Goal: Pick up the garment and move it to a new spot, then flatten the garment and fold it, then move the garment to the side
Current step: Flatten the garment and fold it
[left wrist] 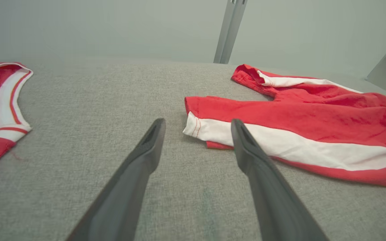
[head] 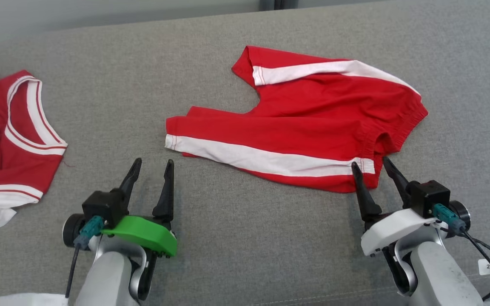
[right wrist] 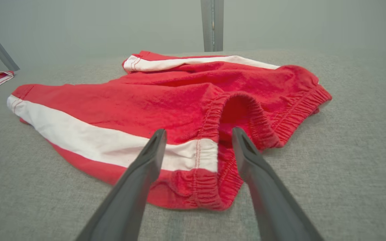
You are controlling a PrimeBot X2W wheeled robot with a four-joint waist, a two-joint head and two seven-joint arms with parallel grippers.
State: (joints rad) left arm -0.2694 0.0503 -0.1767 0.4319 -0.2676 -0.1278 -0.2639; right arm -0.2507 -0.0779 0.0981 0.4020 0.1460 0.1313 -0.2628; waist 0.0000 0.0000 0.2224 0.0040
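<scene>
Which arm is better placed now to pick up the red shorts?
The right. The right fingers, open, sit at the waistband corner of the shorts; the left fingers, also open, are over bare grey surface, short of the leg hem.

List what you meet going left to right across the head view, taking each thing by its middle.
red-and-white jersey → left gripper → red shorts → right gripper, its tips at the near waistband corner of the shorts.
</scene>
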